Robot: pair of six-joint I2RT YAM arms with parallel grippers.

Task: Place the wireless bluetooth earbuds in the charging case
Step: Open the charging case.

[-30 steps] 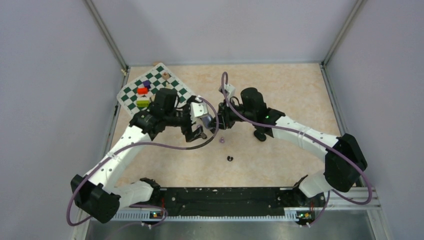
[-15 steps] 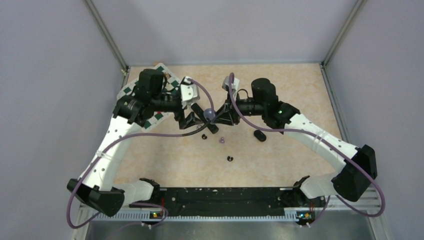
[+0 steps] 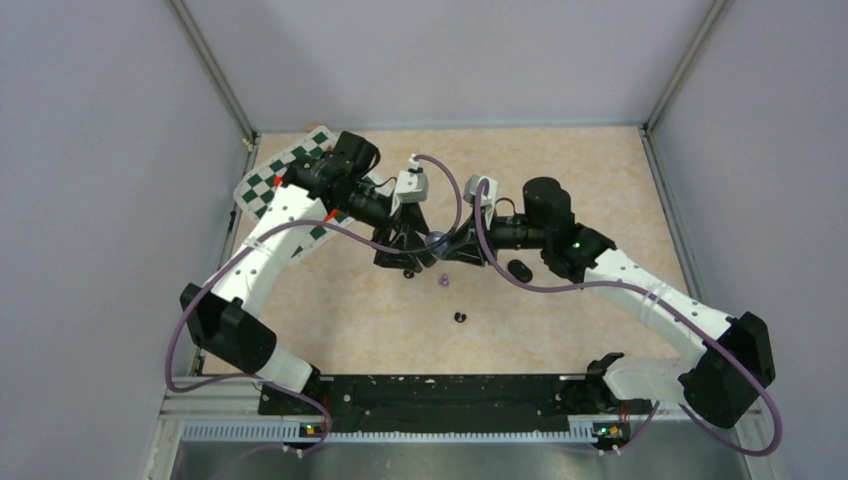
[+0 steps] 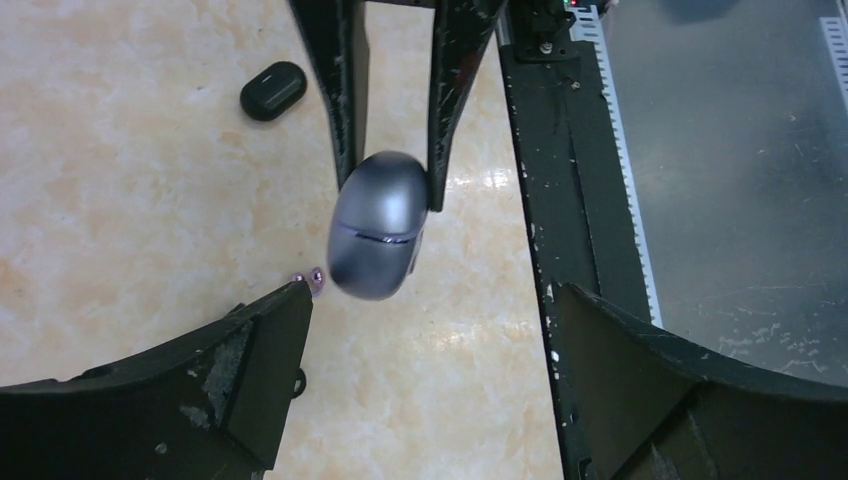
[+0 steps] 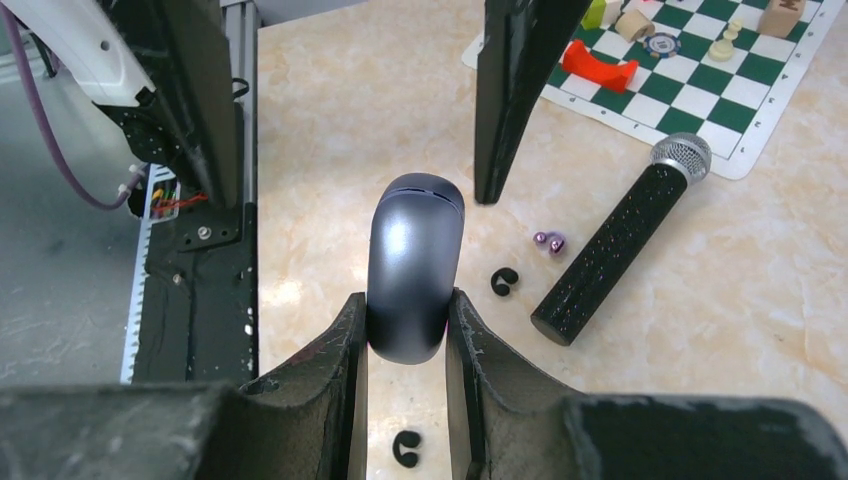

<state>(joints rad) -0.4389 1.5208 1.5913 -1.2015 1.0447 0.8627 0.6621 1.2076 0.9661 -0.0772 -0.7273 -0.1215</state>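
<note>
My right gripper (image 3: 450, 247) is shut on a closed grey-purple oval charging case (image 3: 437, 240) and holds it above the table; the right wrist view shows the case (image 5: 415, 265) pinched between the gripper's (image 5: 407, 320) fingers. My left gripper (image 3: 405, 252) is wide open and faces the case (image 4: 378, 225), its gripper midpoint (image 4: 430, 340) short of it, not touching. A pale purple pair of earbuds (image 3: 443, 281) (image 5: 549, 242) (image 4: 312, 278) lies on the table below. Black earbuds lie at the left (image 3: 409, 273) (image 5: 505, 281) and nearer the front (image 3: 459, 318) (image 5: 406, 448).
A closed black oval case (image 3: 519, 270) (image 4: 273, 90) lies right of the grippers. A black microphone with a silver head (image 5: 620, 250) lies beside a green-and-white chessboard (image 3: 270, 185) (image 5: 700, 70) with small pieces. The black base rail (image 3: 440, 395) runs along the near edge.
Both grippers have shifted right with the case between them. The left arm has moved slightly right and risen a little. The right gripper keeps hold of the case.
</note>
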